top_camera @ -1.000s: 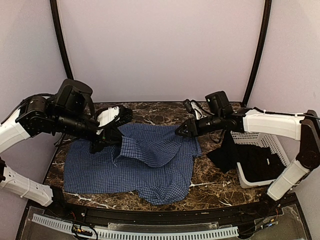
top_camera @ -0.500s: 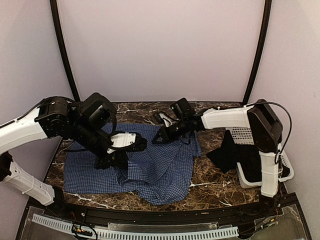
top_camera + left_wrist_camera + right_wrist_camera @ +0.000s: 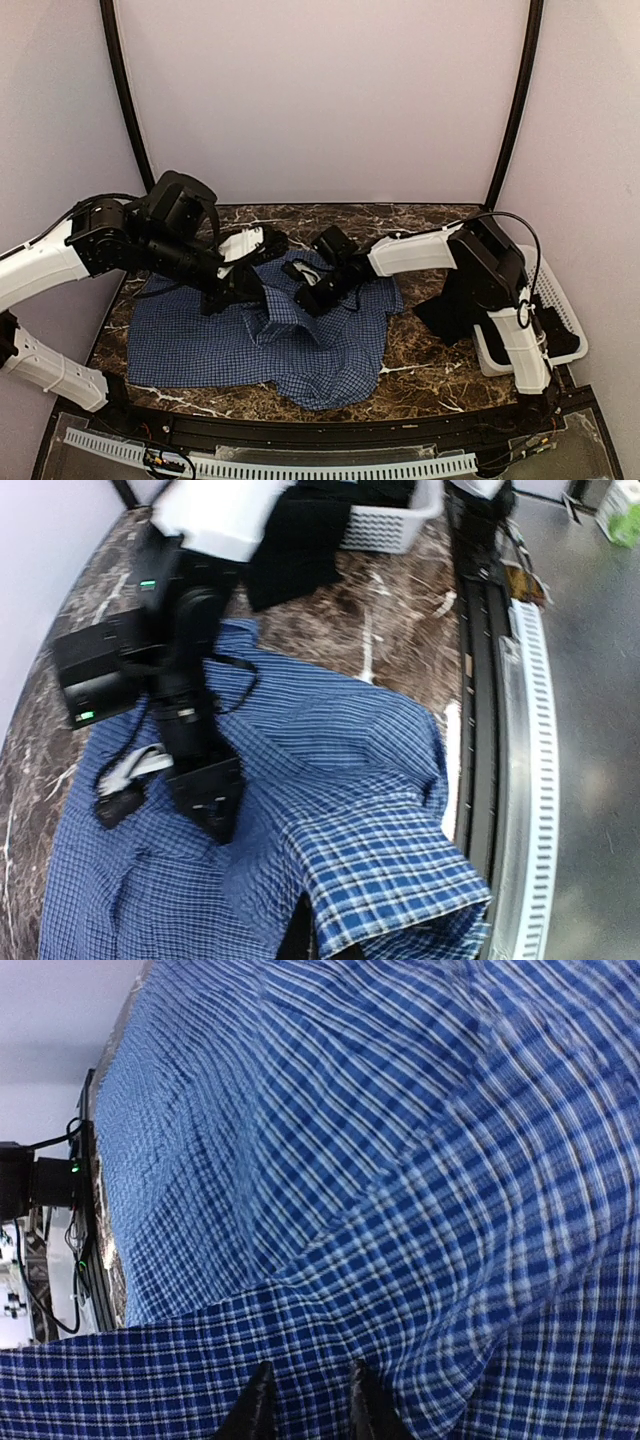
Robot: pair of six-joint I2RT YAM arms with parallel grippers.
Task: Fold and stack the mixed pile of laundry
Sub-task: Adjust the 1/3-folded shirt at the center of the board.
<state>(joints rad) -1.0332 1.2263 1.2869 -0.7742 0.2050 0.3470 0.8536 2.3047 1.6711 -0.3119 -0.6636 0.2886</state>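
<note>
Cloth of the blue-and-white checked shirt lies spread on the marble table. Its near hem is loose and rumpled close to the near edge, so the flap in hand should not drag this part along. A little farther, about the middle of the shirt, the left gripper is closed tight on a lifted flap of the shirt, which the left wrist view shows doubled over the flat layer. Just to the right of it the right gripper hovers low over the shirt with its fingers only narrowly parted; cloth shows in the gap, and no fold seems pinched there. I judge that the step is to take the shirt's edge with both grippers and spread the shirt out flat. To do it well, the right gripper should take hold of the lifted edge, and then the grippers should draw it apart, the left one toward the left. Farther to the right, the black garment hangs out of the white basket, just beside the shirt's right edge, and it is not yet folded.
</note>
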